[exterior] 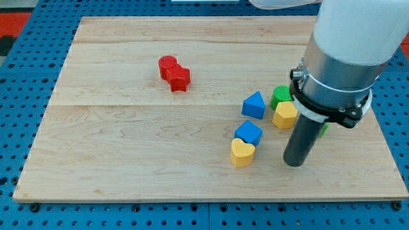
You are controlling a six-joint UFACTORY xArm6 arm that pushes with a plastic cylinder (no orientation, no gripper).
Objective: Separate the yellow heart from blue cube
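The yellow heart [242,153] lies on the wooden board, touching the blue cube [248,132] just above and right of it. My tip [294,162] rests on the board to the right of the yellow heart, with a clear gap between them. It is below and right of the blue cube.
A blue triangular block [254,105] sits above the cube. A yellow block [285,115] and a green block [280,96] lie next to the rod, partly behind the arm. A red cylinder [167,66] and a red star [179,78] touch at the view's upper left.
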